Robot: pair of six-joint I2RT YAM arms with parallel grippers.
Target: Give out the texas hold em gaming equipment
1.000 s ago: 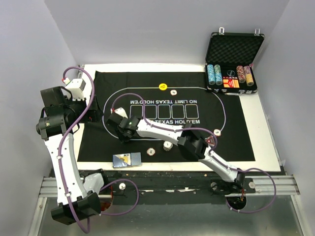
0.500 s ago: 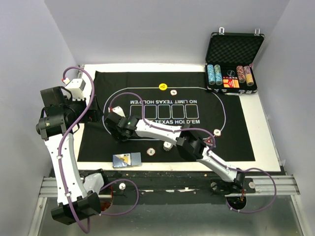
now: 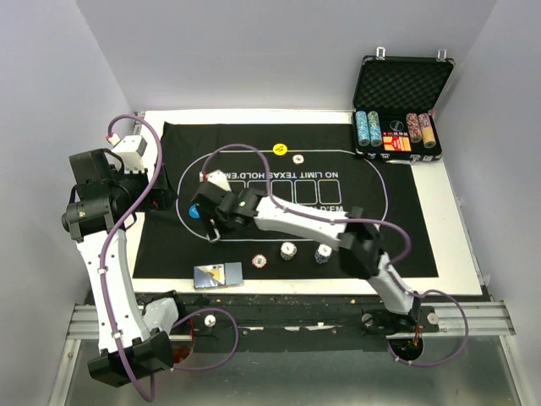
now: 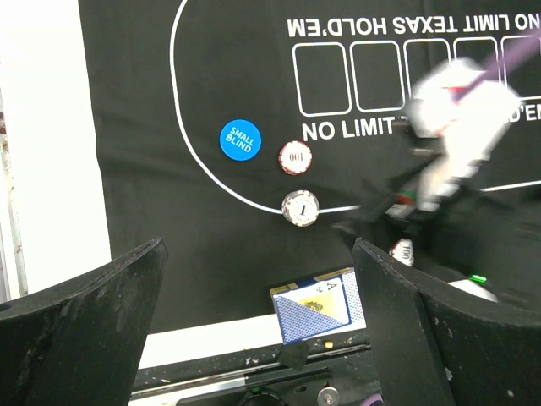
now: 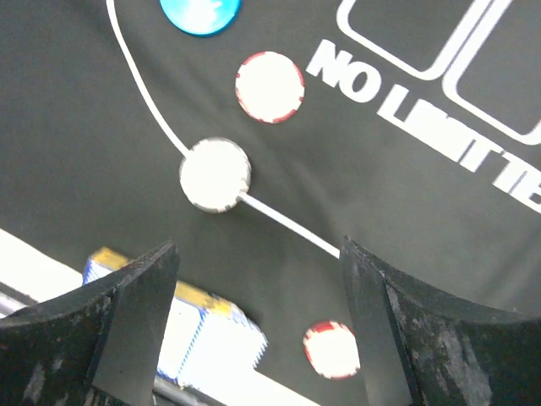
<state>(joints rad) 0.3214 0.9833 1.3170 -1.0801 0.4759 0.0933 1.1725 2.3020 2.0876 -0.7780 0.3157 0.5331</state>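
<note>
My right gripper [image 3: 211, 227] [image 5: 258, 254] is open and empty. It hovers over the left end of the black mat. A blue "small blind" button [image 3: 195, 211] [image 4: 240, 139] [image 5: 200, 13] lies just left of it. Beside the button lie a red-edged chip [image 4: 295, 157] [image 5: 270, 87] and a white chip [image 4: 300, 207] [image 5: 215, 175]. Another red chip [image 3: 261, 261] [image 5: 331, 348] lies nearer the front. A blue-backed card deck [image 3: 218, 276] [image 4: 319, 304] sits at the mat's front edge. My left gripper [image 3: 161, 196] [image 4: 259, 254] is open and empty at the mat's left side.
Two more chips [image 3: 288, 250] [image 3: 323, 252] lie at mid front. A yellow button [image 3: 279, 149] and a chip [image 3: 297, 158] lie at the far side. The open black case [image 3: 401, 80] with chip stacks stands at the back right. The right forearm [image 3: 296, 222] spans the mat.
The right arm's elbow has swung right and its gripper has lifted slightly. The blue button and a chip at mid front are now uncovered. The left arm has not moved.
</note>
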